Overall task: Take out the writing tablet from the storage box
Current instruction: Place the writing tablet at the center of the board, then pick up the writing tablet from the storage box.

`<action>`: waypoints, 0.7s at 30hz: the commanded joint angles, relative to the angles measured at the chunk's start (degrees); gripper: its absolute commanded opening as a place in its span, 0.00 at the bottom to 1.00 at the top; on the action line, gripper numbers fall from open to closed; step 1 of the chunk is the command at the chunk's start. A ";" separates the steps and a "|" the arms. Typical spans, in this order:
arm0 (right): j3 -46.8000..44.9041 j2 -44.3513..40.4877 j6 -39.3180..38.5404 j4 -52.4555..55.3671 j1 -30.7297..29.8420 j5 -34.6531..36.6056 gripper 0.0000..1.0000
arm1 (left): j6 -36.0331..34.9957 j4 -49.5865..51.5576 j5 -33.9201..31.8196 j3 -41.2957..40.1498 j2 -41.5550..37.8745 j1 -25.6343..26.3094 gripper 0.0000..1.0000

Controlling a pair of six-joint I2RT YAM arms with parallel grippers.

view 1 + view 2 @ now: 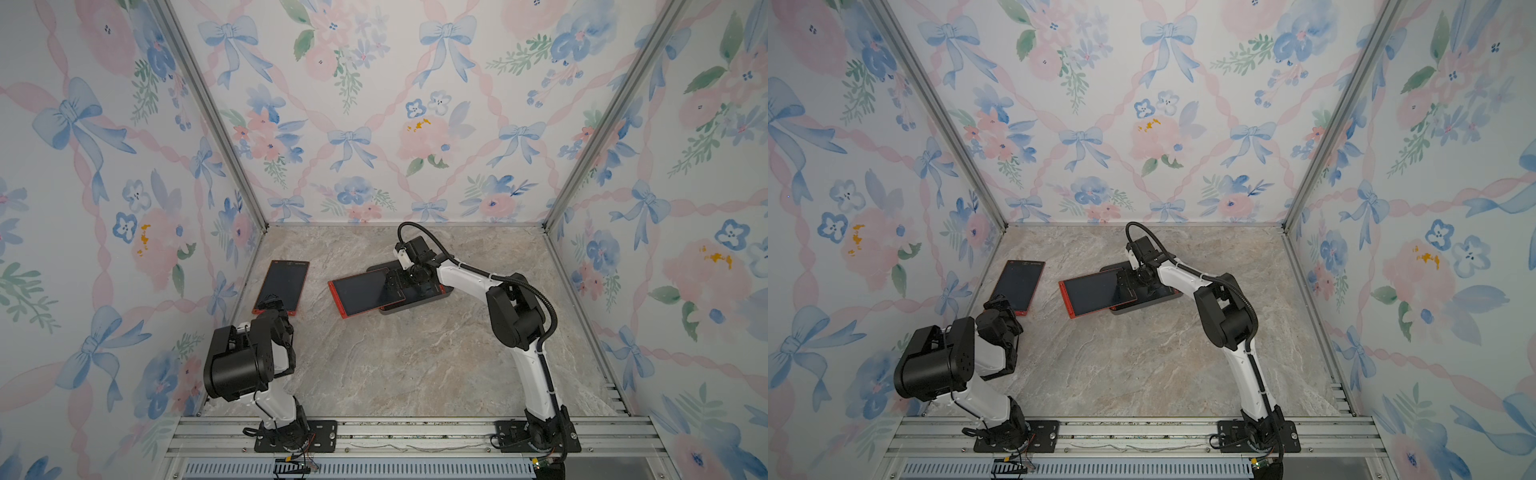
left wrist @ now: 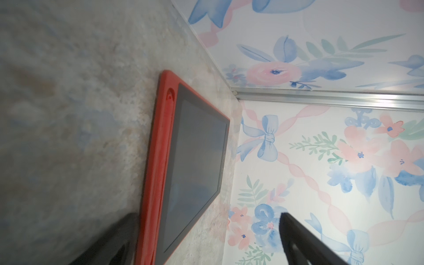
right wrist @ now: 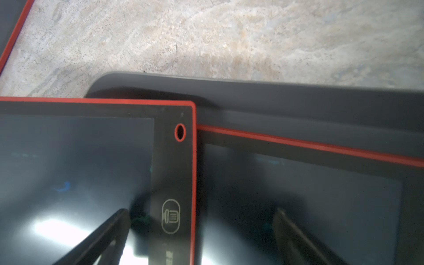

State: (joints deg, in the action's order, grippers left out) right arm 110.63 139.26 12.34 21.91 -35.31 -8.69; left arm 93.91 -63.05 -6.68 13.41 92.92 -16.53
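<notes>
Top views both show, at far left, a flat red-framed writing tablet with a dark screen (image 1: 282,284) lying on the marble-patterned bench (image 1: 395,365). Its long edge runs near the floral left wall (image 1: 104,208), with only a thin strip of bench between. The left gripper (image 1: 271,302) hangs over this tablet's near short end; in the left wrist view its black fingers (image 2: 305,241) stand wide apart with that end between them, gripping nothing. Toward the middle, a second red-framed tablet (image 1: 361,293) lies aslant, its left end on the bench and its right end past the rim of the shallow dark grey plastic storage box (image 3: 275,96). There it overlaps a third red-framed tablet (image 3: 298,195), which lies inside the box. The right gripper (image 3: 202,210) hovers over that overlap, fingers spread wide, one above each screen; whether they touch cannot be told. Bare bench lies open in front of the box and to its right.
</notes>
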 commanded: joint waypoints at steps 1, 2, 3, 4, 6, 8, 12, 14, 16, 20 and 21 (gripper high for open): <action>0.02 3.61 -0.47 4.65 -0.29 -0.19 1.00 | -2.61 21.78 -1.17 1.71 -3.58 0.82 0.98; -0.03 3.56 -0.47 4.62 -0.29 -0.23 1.00 | -3.63 26.72 -2.77 3.01 -5.75 1.49 0.98; -0.04 3.54 -0.46 4.49 -0.37 -0.32 1.00 | -4.44 31.23 -5.12 4.22 -8.31 2.27 0.98; -0.06 3.51 -0.34 4.33 -0.37 -0.38 1.00 | -4.92 35.04 -7.02 4.91 -10.32 2.88 0.98; -0.06 3.66 -0.30 4.16 -0.37 -0.75 1.00 | -5.72 42.82 -10.82 6.82 -14.47 3.80 0.98; -0.01 3.81 -0.26 4.03 -0.35 -0.95 1.00 | -7.10 47.88 -12.95 8.39 -17.67 4.34 0.98; -0.06 3.91 -0.14 3.72 -0.33 -1.33 1.00 | -11.94 50.11 -11.39 8.96 -21.31 5.68 0.98; -0.48 3.87 -0.21 3.54 -0.45 -1.35 1.00 | -16.37 50.04 -7.39 9.64 -21.77 5.91 0.98; -0.83 3.79 -0.30 3.17 -0.46 -1.44 1.00 | -22.97 49.95 -1.08 11.73 -21.10 6.66 0.97; -0.58 3.97 -0.46 3.14 -0.45 -1.51 1.00 | -36.74 50.13 11.71 16.93 -17.11 11.29 0.95; -0.43 4.07 -0.45 3.26 -0.45 -1.52 1.00 | -39.11 50.56 15.85 18.48 -15.07 12.39 0.93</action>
State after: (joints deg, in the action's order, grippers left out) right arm 110.85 139.44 12.34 21.67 -35.31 -9.19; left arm 67.66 -14.68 -3.16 28.42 74.78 -6.50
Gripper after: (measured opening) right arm 0.996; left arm 0.940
